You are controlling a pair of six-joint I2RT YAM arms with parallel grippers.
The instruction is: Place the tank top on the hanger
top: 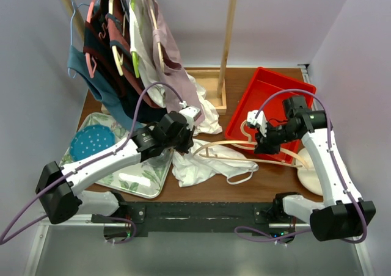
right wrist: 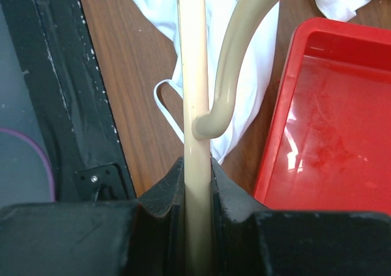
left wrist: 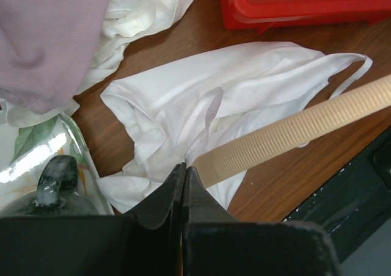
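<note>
Brown wooden table (top: 275,178): carries everything beneath both sets of fingers.
Red plastic tray (top: 259,102): just beyond the right fingers, its rim beside the hanger's hook.
Pale cream plastic hanger (right wrist: 194,74): spans from the right fingers across to the left fingers. Its ribbed arm end (left wrist: 293,132) is just beside the left fingertips and lies over the tank top.
Thin white sleeveless tank top (left wrist: 244,87): crumpled on the table ahead of the left fingers, between the two arms.
Left fingers (left wrist: 165,196): pressed together, a white strap of the tank top running into their tips.
Right fingers (right wrist: 165,190): clamped on the hanger's bar just below the hook's base.
</note>
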